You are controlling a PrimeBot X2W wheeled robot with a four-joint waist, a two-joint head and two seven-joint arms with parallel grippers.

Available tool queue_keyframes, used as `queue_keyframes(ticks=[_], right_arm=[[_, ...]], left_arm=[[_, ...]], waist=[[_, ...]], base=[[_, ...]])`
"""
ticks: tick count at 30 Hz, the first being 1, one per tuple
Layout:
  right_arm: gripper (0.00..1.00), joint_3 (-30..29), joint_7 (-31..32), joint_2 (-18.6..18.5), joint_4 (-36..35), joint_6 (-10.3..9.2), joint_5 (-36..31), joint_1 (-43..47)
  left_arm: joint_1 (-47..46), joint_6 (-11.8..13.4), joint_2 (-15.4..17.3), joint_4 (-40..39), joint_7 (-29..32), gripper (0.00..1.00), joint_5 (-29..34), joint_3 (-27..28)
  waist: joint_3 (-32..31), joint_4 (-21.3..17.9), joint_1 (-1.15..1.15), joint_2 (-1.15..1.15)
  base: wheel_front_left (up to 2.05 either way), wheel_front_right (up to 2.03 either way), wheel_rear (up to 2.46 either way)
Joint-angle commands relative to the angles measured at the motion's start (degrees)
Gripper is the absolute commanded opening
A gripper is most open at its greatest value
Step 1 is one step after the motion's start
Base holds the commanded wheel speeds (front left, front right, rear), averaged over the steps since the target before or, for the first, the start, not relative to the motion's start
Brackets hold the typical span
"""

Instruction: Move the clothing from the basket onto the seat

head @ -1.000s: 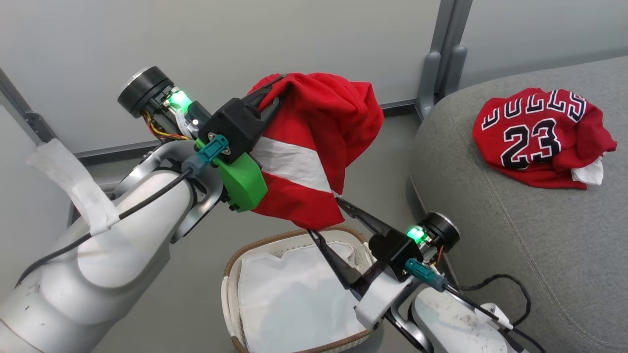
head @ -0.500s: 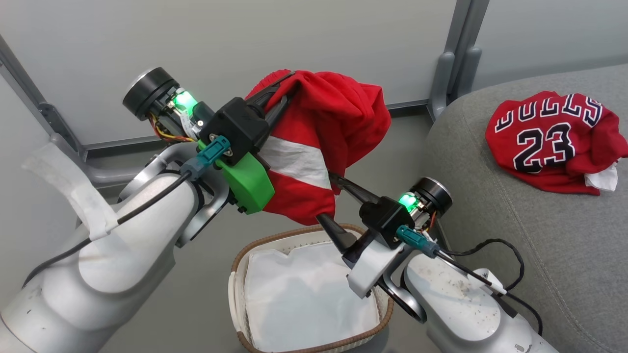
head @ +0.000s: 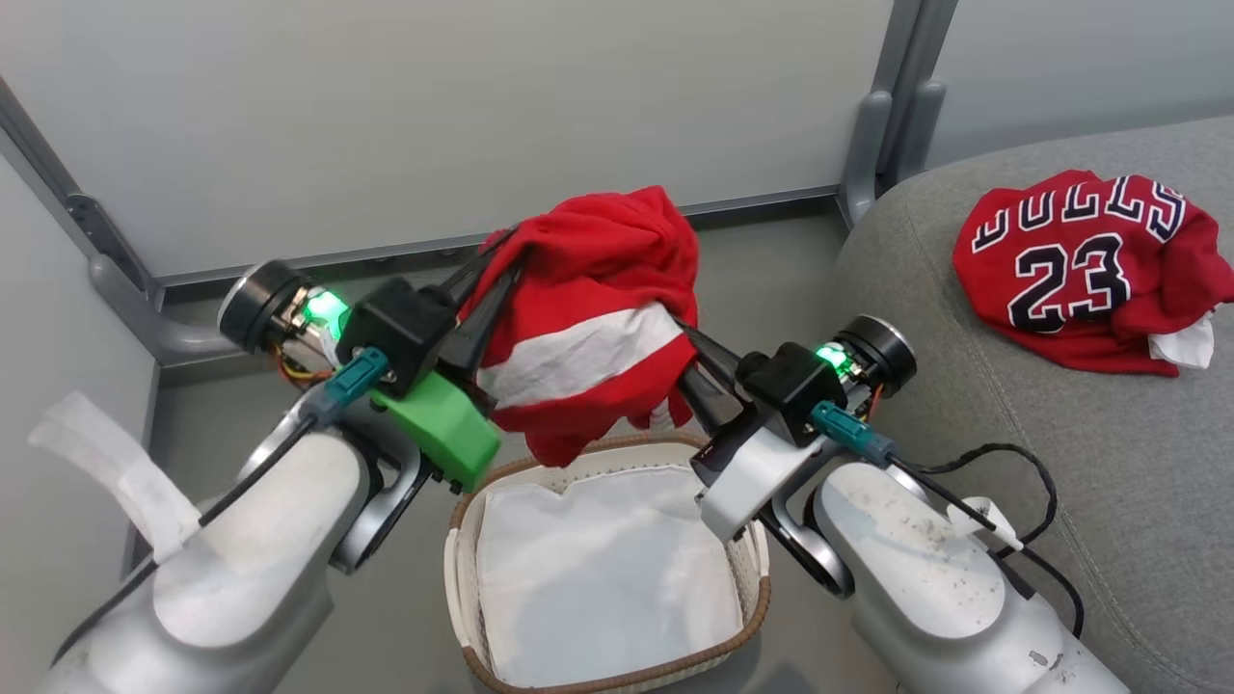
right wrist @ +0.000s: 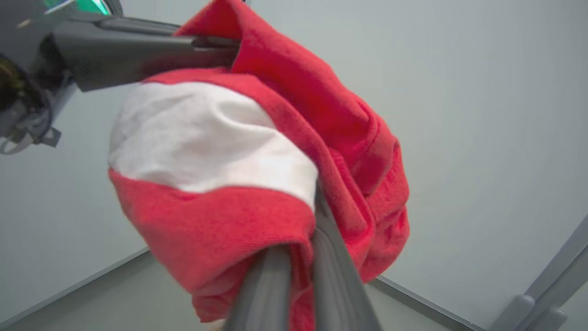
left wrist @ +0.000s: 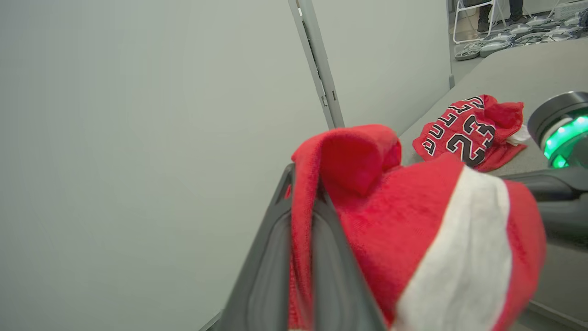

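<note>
Hanging above the basket (head: 463,511) on the grey floor (head: 771,260), the red banded piece (head: 588,318) is pinched by your left hand (head: 511,243) and right hand (head: 678,330); the jersey (head: 1080,270) lies on the seat (head: 964,434), near its wall-side edge.

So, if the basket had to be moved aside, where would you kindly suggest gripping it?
Probably the white side handle of the basket, approached from above on the robot's left: it stands out from the brown woven rim, unobstructed, whereas the opposite side sits behind the right arm.
</note>
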Motion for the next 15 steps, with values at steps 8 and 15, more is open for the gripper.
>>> queue_keyframes(ticks=[8,15], right_arm=[[0.00,-7.52,-0.12,-0.19,-2.88,-0.08,-3.56,-0.19],[0.00,-12.77,-0.11,-0.20,-4.95,-0.08,-6.57,1.91]], left_arm=[[9.84,2.53,-0.68,2.47,-6.40,1.00,-3.47,1.05],[15.63,3.17,-1.26,3.80,-8.62,1.00,-5.14,0.72]], waist=[[0.76,-0.99,0.00,0.00],[0.84,-1.58,0.00,0.00]], base=[[0.00,0.00,0.00],[0.00,0.00,0.00]])
